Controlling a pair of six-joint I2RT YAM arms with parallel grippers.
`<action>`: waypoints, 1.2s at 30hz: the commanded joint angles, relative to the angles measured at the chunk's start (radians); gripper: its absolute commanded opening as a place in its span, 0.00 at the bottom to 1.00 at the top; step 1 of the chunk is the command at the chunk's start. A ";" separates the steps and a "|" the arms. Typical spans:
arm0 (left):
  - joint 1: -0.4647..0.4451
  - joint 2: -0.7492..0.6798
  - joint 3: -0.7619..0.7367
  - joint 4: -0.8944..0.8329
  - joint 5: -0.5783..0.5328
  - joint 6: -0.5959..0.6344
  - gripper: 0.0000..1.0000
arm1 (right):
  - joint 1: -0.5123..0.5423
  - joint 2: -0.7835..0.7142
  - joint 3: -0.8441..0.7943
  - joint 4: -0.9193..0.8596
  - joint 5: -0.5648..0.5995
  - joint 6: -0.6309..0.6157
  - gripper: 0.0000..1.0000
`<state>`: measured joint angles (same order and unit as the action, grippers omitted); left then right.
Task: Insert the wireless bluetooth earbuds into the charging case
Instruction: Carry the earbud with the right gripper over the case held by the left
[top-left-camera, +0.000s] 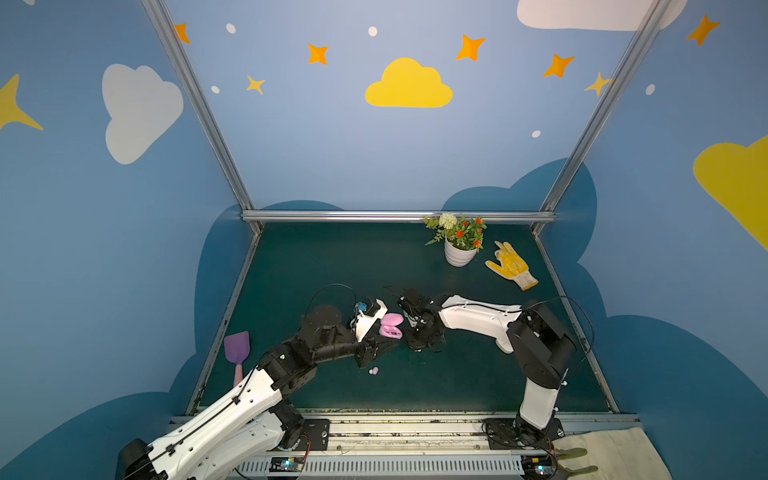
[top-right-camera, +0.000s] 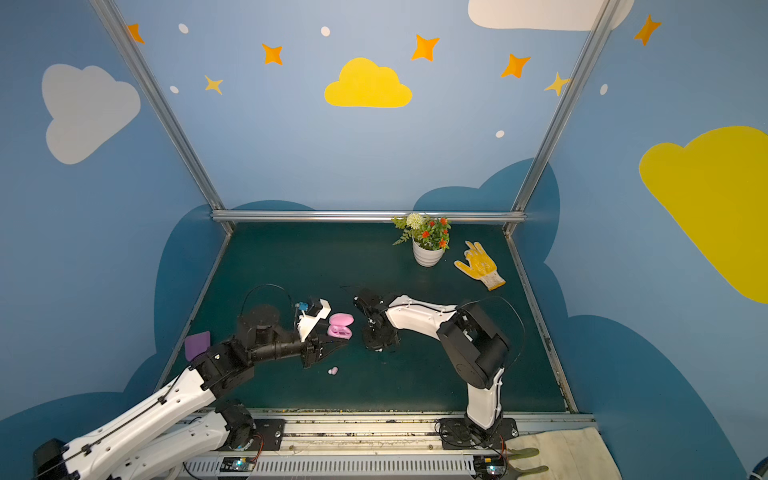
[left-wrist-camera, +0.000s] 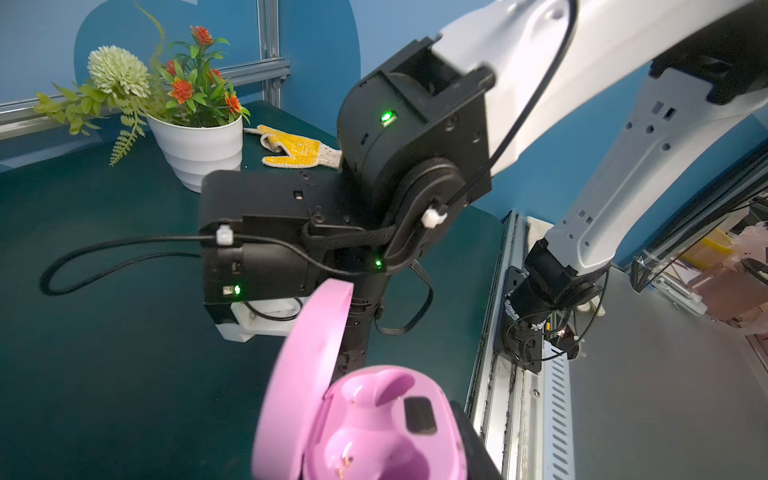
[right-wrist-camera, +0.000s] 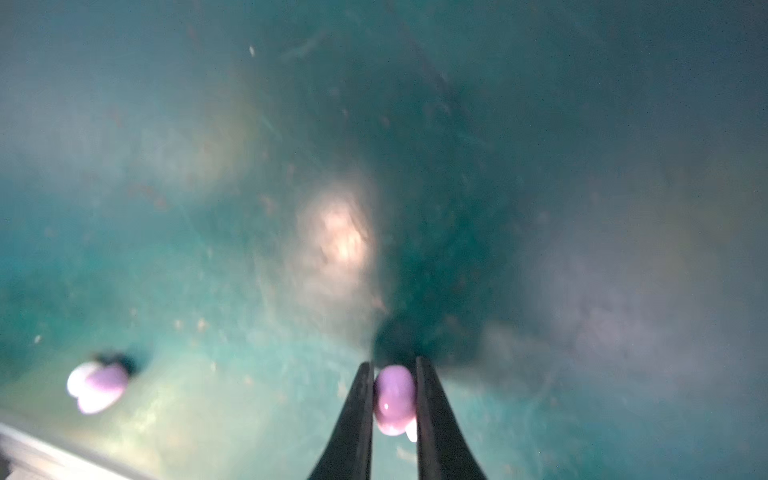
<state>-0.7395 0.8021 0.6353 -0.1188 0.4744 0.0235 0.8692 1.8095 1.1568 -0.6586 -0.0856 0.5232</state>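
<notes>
Both sockets of the open pink pebble-shaped plastic charging case (left-wrist-camera: 374, 424), held by the left gripper (top-left-camera: 384, 341), stood empty. The right gripper (right-wrist-camera: 394, 361) pinched one glossy lilac earbud (right-wrist-camera: 395, 399); a second lilac earbud (right-wrist-camera: 97, 386) lay loose nearby.

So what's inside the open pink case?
Both wells of the charging case look empty: only gold contact pins and a dark patch. One well is partly out of frame.

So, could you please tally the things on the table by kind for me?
Earbuds: 2 (loose earbud, held earbud in the right gripper)
Charging case: 1
Flower pot: 1
Glove: 1
Spatula: 1
Total: 6
</notes>
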 joint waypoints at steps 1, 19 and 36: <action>0.001 0.014 -0.011 0.060 0.023 0.001 0.14 | -0.040 -0.113 -0.032 -0.001 -0.028 0.020 0.17; -0.075 0.403 0.053 0.582 0.204 -0.006 0.14 | -0.302 -0.774 -0.100 -0.187 -0.180 -0.024 0.17; -0.114 0.698 0.165 0.998 0.352 -0.103 0.13 | -0.392 -0.993 -0.024 -0.198 -0.527 0.002 0.16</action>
<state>-0.8497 1.4834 0.7742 0.7864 0.7856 -0.0578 0.4801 0.8242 1.1236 -0.8795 -0.5274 0.5171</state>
